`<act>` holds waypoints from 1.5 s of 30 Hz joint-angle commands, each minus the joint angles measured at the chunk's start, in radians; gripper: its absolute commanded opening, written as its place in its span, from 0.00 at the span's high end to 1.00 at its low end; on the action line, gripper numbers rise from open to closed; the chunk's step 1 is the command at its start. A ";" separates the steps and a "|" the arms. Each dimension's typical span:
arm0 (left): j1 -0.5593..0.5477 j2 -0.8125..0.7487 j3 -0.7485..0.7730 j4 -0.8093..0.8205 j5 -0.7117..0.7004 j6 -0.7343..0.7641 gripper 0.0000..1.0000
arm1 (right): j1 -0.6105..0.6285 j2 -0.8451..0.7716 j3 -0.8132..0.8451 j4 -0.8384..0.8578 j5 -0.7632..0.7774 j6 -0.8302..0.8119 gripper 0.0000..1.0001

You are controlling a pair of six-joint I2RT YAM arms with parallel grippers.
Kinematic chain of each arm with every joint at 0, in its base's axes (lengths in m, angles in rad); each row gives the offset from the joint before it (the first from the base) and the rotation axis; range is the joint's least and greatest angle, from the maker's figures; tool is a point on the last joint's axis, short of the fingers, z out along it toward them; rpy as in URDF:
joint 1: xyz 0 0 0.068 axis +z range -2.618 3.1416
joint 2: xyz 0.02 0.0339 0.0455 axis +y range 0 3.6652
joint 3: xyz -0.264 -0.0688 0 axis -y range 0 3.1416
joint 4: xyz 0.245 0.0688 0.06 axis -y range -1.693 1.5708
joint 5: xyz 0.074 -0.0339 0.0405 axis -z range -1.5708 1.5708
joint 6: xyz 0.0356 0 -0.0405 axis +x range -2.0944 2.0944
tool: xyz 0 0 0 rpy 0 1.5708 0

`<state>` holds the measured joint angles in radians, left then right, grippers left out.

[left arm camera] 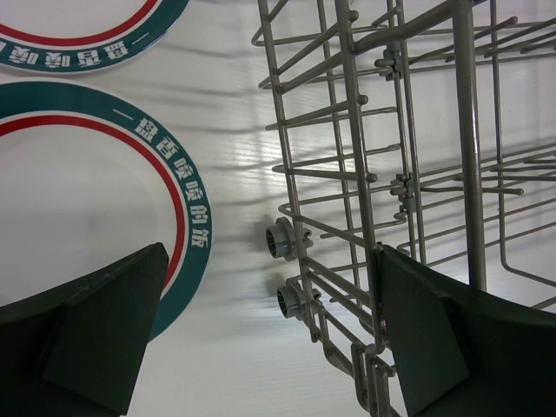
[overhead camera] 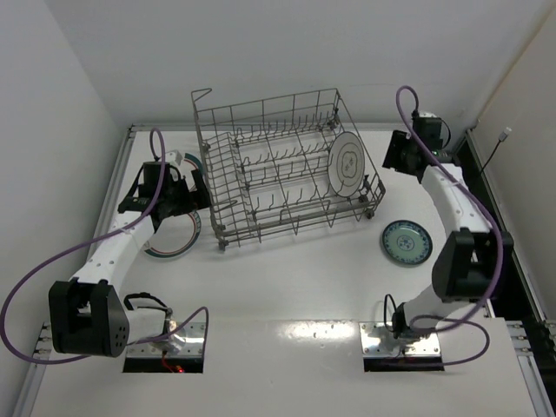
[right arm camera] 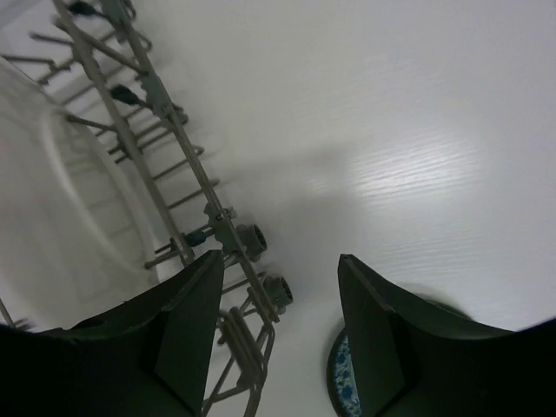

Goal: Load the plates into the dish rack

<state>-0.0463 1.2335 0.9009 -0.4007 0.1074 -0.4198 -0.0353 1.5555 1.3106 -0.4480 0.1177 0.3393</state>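
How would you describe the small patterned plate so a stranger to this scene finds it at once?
Start from the dish rack in the middle of the table and look off its right end, beside the right arm: the small plate lies flat there. It alone has a teal pattern across its face; the plates left of the rack have green-and-red rim rings.

The dish rack (overhead camera: 228,187) stood on the table (overhead camera: 295,287), with the white dark-rimmed plate (overhead camera: 347,162) upright in its right end. Left of the rack lay the nearer ringed plate (overhead camera: 174,243), partly under the left gripper (overhead camera: 201,195), and the farther ringed plate (overhead camera: 193,161). The teal plate (overhead camera: 407,241) lay flat off the rack's near right corner. The right gripper (overhead camera: 388,158) hung just beside the rack's right end.
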 commanded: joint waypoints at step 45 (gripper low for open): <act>0.031 0.182 0.199 -0.128 -0.370 -0.017 0.00 | 0.015 -0.127 -0.408 -0.081 -0.270 0.138 0.91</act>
<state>-0.0364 1.3727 1.0714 -0.5224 0.1051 -0.3782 -0.0391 1.3716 0.9592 -0.3874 -0.1104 0.4870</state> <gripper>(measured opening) 1.000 0.133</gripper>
